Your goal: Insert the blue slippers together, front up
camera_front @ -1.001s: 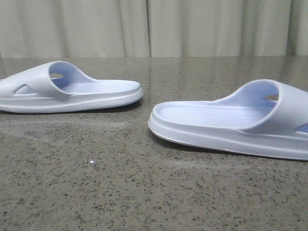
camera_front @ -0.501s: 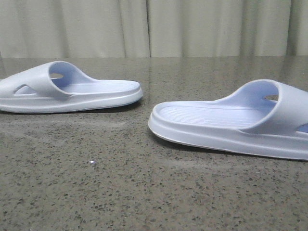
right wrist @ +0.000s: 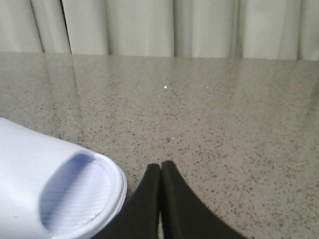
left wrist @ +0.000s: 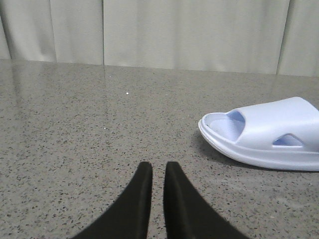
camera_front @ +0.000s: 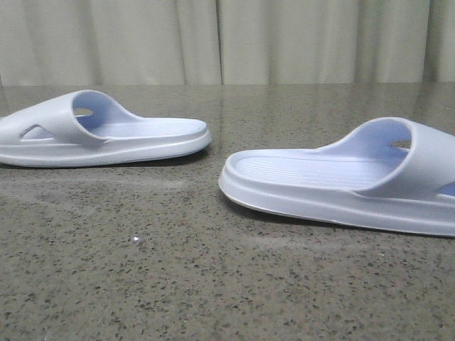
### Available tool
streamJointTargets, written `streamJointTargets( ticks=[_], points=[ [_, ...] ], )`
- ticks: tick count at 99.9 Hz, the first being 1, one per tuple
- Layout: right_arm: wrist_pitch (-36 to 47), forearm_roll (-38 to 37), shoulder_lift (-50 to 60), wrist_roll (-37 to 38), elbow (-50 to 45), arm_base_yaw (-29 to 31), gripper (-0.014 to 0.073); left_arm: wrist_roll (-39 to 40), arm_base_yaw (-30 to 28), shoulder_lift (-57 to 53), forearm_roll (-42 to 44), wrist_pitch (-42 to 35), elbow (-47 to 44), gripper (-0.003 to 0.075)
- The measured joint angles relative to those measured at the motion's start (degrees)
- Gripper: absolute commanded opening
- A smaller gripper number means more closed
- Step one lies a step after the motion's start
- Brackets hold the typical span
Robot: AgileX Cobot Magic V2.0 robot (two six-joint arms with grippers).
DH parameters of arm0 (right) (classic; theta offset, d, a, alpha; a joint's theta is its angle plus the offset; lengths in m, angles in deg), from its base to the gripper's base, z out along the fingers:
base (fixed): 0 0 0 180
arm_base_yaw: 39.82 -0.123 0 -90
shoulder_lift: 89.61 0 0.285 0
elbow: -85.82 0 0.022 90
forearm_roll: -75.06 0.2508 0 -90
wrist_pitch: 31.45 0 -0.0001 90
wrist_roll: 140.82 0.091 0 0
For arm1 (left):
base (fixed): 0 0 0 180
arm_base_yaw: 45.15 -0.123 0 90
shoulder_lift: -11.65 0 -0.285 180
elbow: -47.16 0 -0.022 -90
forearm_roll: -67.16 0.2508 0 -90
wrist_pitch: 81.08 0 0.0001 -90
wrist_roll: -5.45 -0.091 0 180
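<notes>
Straight ahead, from the front view, I see the two blue slippers lying flat on the speckled grey desk (camera_front: 178, 284), soles down and well apart. The left slipper (camera_front: 106, 135) sits farther back on the left, its heel end pointing toward the middle and its strap at the left edge of the picture. The right slipper (camera_front: 341, 181) lies nearer to me on the right, its heel end also pointing toward the middle, its strap toward the right edge, where part of it is cut off. Both show ribbed footbeds and a pale blue lining under the strap. A pleated light curtain (camera_front: 227, 42) hangs behind the desk. Neither arm shows in this view.

Over on the left wrist view, I see the left end effector (left wrist: 154, 172) low over bare desk, its two dark fingers drawn close with only a thin slit between the tips, holding nothing. One slipper (left wrist: 264, 134) lies off to one side of it, well apart, with the strap and a triangular side cutout facing the camera.

On the right wrist view, the right end effector (right wrist: 160, 169) has its fingers pressed together at the tips, also holding nothing. One open end of the other slipper (right wrist: 60, 191) sits just beside the fingers; I cannot tell whether they touch.
</notes>
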Motion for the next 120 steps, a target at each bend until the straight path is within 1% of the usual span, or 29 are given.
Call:
streamJointTargets(
  ticks=[16,26,33,40,51,66,70,78,89,97,109,120],
  points=[
    [0.59,0.7,0.0,0.0,0.0,0.0,-0.008,0.0,0.0,0.0,-0.16,-0.66,0.0,0.0015],
    [0.59,4.44,0.0,0.0,0.0,0.0,-0.008,0.0,0.0,0.0,-1.92,-1.54,0.0,0.0015],
    [0.59,7.46,0.0,0.0,0.0,0.0,-0.008,0.0,0.0,0.0,-4.84,-1.84,0.0,0.0015],
    [0.72,10.1,0.0,0.0,0.0,0.0,-0.008,0.0,0.0,0.0,-9.25,-2.13,0.0,0.0015],
    [0.72,14.96,0.0,0.0,0.0,0.0,-0.008,0.0,0.0,0.0,-18.61,-2.46,0.0,0.0015],
    [0.61,25.38,0.0,0.1,0.0,0.0,-0.008,0.0,0.0,0.0,-30.95,-3.57,0.0,0.0015],
    [0.87,27.91,0.0,0.1,0.0,0.0,-0.0079,0.0,0.0,0.0,-32.95,-4.02,0.0,0.0015],
    [1.02,30.42,0.0,0.1,0.0,0.0,-0.0079,0.0,0.0,0.0,-35.5,-4.46,0.14,0.0015],
    [-0.95,31.34,-0.15,-0.33,1.16,0.0,-0.0078,0.0,0.0,1.1,-35.37,-4.3,1.91,0.0015],
    [-2.06,31.49,-2.15,-1.59,3.99,0.0,-0.0078,0.0,0.0,4.57,-32.3,-2.93,5.24,0.0015],
    [-3.64,31.04,-9.25,-2.61,9.3,0.0,-0.0078,0.0,0.0,14.73,-24.45,1.28,12.63,0.0015],
    [-7.53,29.44,-18.43,-2.87,14.57,0.0,-0.0078,0.0,0.0,23.84,-19.05,5.72,19.81,0.0015]
  ],
)
